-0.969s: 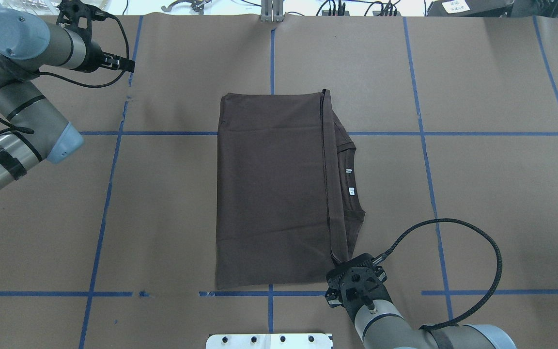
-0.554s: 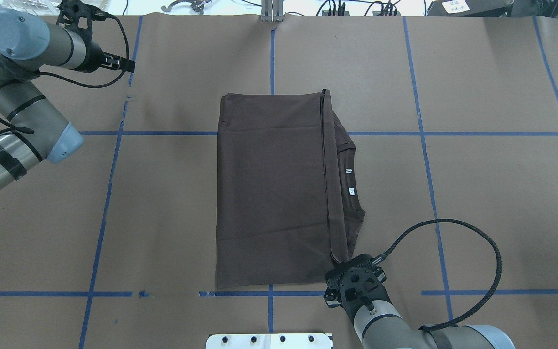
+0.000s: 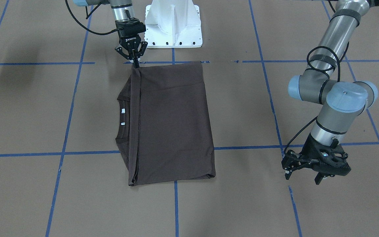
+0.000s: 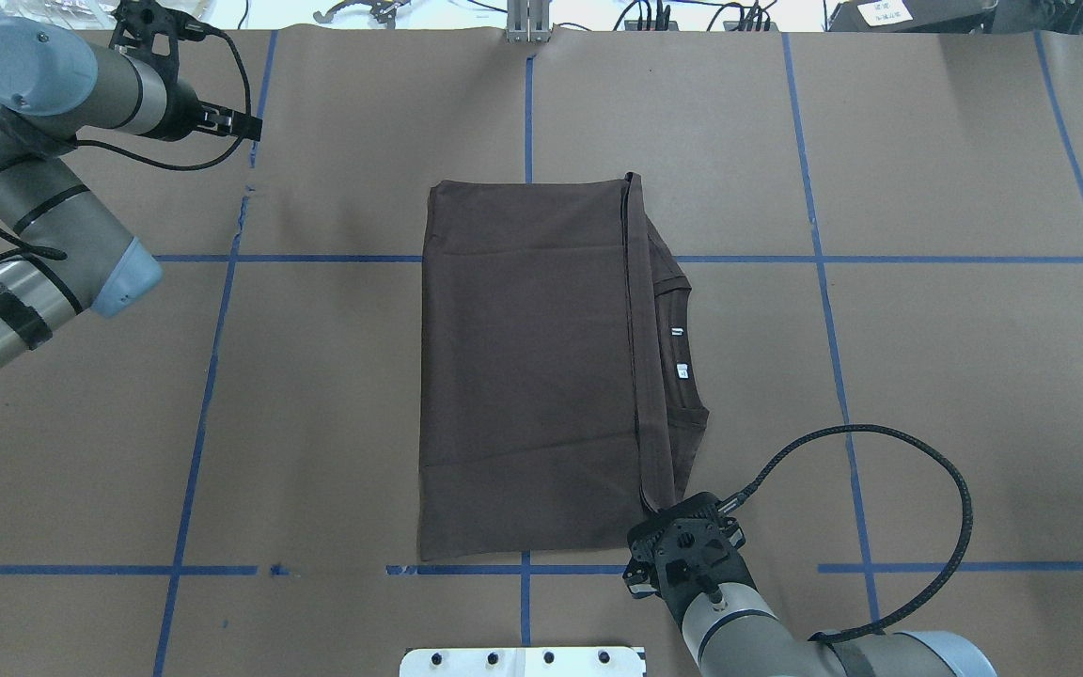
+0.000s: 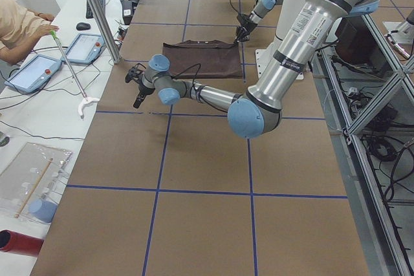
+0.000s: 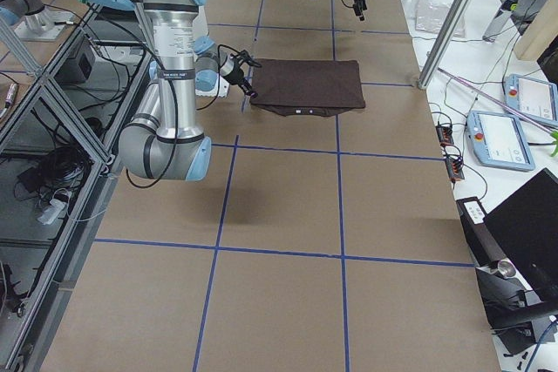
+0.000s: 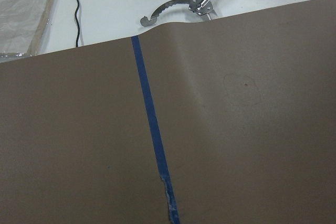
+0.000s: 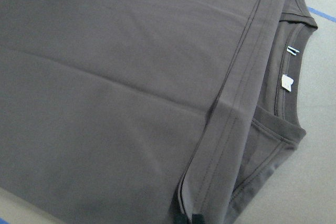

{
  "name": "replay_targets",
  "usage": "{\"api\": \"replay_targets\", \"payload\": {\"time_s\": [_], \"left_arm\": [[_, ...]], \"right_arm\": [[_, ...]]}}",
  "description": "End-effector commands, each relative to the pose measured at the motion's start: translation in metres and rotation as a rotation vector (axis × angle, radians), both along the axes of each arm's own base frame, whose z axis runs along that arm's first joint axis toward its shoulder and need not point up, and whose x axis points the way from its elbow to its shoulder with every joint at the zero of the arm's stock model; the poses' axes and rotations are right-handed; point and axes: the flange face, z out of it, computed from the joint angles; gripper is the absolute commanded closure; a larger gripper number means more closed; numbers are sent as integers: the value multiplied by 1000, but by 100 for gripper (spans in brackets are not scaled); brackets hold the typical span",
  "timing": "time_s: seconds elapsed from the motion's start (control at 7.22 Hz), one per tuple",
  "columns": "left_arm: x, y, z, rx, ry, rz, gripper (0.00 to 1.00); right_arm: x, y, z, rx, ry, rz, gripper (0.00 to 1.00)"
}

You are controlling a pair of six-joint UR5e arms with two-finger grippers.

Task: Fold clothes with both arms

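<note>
The dark brown-grey T-shirt (image 4: pixel 523 376) lies folded in a rectangle at the table's middle, with the neck and white tags (image 4: pixel 680 350) showing along its right side. It also shows in the front view (image 3: pixel 173 125) and the right wrist view (image 8: pixel 131 77). My right gripper (image 3: pixel 136 65) stands at the shirt's near right corner (image 4: pixel 657 510), its fingertips (image 8: pixel 181 219) shut on the hem edge there. My left gripper (image 3: pixel 303 176) hangs open and empty over bare paper at the far left (image 4: pixel 239 124), well away from the shirt.
Brown paper with a blue tape grid (image 4: pixel 212 376) covers the table. The white pedestal base (image 3: pixel 173 23) stands at the near edge. The right arm's black cable (image 4: pixel 965 508) loops over the table. A metal grabber tool (image 7: pixel 178 9) lies beyond the far edge.
My right gripper has shifted very slightly to the left at the shirt's near corner. The shirt and the left arm have not visibly moved.
</note>
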Motion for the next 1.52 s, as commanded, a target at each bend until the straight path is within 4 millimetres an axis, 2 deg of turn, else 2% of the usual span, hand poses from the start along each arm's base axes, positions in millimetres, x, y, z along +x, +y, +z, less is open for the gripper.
{"api": "replay_targets", "payload": {"time_s": [0.0, 0.42, 0.55, 0.69, 1.25, 1.38], "left_arm": [[0, 0, 0, 0, -1, -1, 0], [0, 0, 0, 0, -1, -1, 0], [0, 0, 0, 0, -1, -1, 0], [0, 0, 0, -1, 0, -2, 0], [5, 2, 0, -11, 8, -3, 0], [12, 6, -1, -29, 23, -8, 0]], "right_arm": [[0, 0, -1, 0, -2, 2, 76], [1, 0, -4, -2, -11, 5, 75], [2, -1, -4, -2, -14, 9, 94], [2, -1, -7, -3, -19, 9, 100], [6, -4, -7, -14, -28, 22, 100], [9, -5, 3, -70, -54, 66, 100]]}}
